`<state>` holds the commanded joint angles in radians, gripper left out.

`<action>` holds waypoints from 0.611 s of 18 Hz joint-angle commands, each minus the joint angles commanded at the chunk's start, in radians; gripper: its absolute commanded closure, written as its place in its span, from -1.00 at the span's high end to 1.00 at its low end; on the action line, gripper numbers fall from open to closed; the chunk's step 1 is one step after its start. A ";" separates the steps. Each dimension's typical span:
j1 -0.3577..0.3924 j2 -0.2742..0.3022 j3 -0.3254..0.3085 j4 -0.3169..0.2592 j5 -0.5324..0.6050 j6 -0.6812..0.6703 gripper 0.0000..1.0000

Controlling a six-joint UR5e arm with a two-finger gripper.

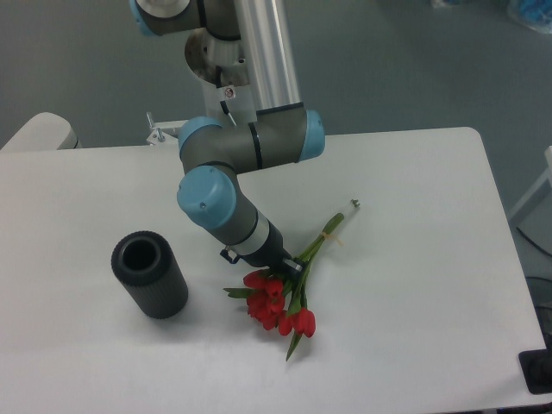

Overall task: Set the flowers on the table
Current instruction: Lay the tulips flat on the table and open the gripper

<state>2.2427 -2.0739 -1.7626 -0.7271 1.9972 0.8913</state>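
Observation:
The flowers, a small bunch of red tulips with green leaves, are held low over the white table, their long green stems running up and right to a tip near the table's middle. My gripper sits at the end of the bent arm, just above the tulip heads where the stems meet them. It is shut on the flowers, though the wrist hides much of the fingers. Whether the blooms touch the surface I cannot tell.
A dark grey ribbed cylinder stands upright on the table's left, about a hand's width from the blooms. The arm's base rises behind the far edge. A black object sits at the table's near right corner.

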 joint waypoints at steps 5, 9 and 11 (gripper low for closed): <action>0.009 0.000 0.034 -0.003 -0.011 0.011 0.42; 0.015 0.006 0.061 -0.005 -0.015 0.021 0.99; 0.032 0.017 0.090 -0.006 -0.035 0.023 0.99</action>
<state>2.2748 -2.0571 -1.6722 -0.7332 1.9621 0.9143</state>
